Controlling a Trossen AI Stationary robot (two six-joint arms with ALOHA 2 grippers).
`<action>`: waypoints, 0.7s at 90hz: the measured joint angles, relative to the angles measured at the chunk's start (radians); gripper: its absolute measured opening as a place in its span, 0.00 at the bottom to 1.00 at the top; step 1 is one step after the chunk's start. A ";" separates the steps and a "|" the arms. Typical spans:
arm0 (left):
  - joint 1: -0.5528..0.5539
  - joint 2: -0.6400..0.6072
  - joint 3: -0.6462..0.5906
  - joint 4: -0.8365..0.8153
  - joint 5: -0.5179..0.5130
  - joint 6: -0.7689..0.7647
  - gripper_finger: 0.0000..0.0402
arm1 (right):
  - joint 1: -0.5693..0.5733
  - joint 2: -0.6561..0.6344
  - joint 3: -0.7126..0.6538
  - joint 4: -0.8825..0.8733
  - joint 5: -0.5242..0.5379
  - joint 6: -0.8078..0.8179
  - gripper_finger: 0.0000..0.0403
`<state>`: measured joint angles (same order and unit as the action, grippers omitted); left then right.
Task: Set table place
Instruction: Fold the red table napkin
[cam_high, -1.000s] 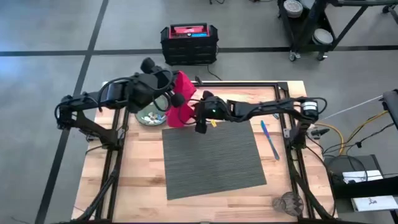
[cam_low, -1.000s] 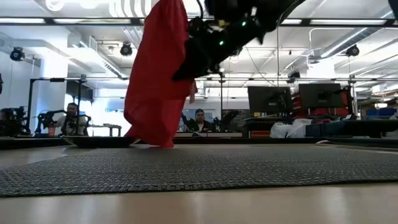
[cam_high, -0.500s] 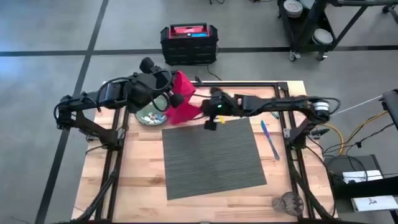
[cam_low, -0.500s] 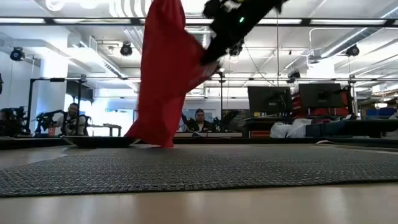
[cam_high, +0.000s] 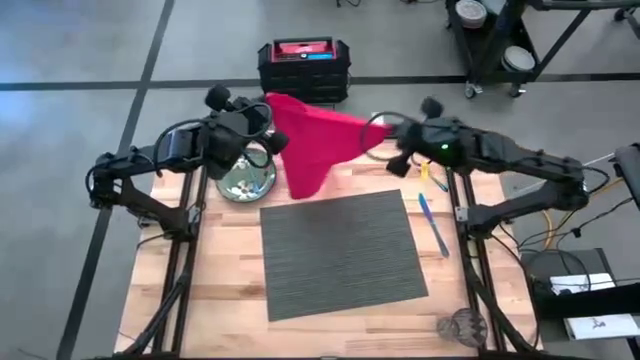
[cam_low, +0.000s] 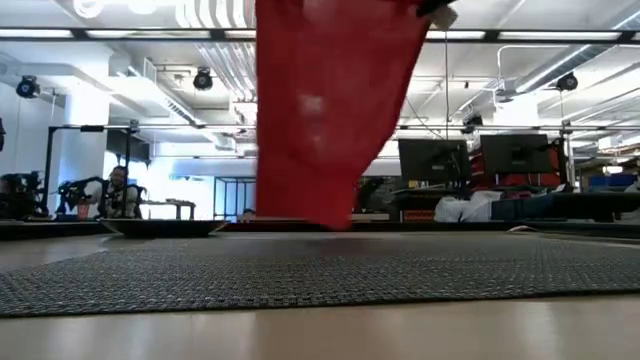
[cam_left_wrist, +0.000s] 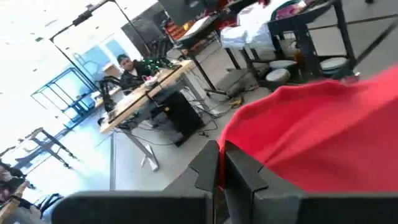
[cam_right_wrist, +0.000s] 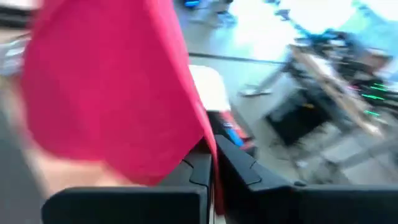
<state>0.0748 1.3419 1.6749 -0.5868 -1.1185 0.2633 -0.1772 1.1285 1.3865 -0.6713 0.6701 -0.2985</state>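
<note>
the table (cam_high: 210, 290) of light wood planks carried the dark grey ribbed placemat (cam_high: 342, 252) flat across its middle, with bare wood around it. above the far edge of the table the red napkin (cam_high: 315, 140) hung stretched between the two arms, clear of the mat; in the low view its lowest fold (cam_low: 330, 215) dangled just above the mat's far edge. the left gripper (cam_left_wrist: 219, 174) had its fingers pressed together on one corner of the cloth, at the far left of the table. the right gripper (cam_right_wrist: 211, 165) was likewise pinched tight on the opposite corner, at the far right. under the left arm the round green patterned plate (cam_high: 246, 181) sat on the wood, just beside the mat's far left corner. a thin blue utensil (cam_high: 434, 226) lay on the wood just right of the mat, angled along its edge. a small clear glass (cam_high: 462, 324) stood near the table's near right corner, well apart from the rest. in the room behind, a person (cam_low: 117, 190) sat at a desk.
</note>
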 joint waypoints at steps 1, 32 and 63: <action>0.002 0.000 0.000 0.002 0.001 0.002 0.00 | 0.000 -0.004 0.000 0.003 0.011 -0.007 0.00; 0.043 -0.001 0.000 0.136 0.278 0.282 0.00 | -0.034 -0.061 0.009 0.149 0.100 -0.222 0.00; -0.129 -0.015 0.000 -0.223 0.318 0.006 0.00 | 0.229 -0.164 0.006 -0.275 -0.017 0.059 0.00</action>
<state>-0.0538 1.3270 1.6749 -0.8102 -0.8008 0.2693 0.0515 0.9647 1.3925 -0.9461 0.6534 -0.2392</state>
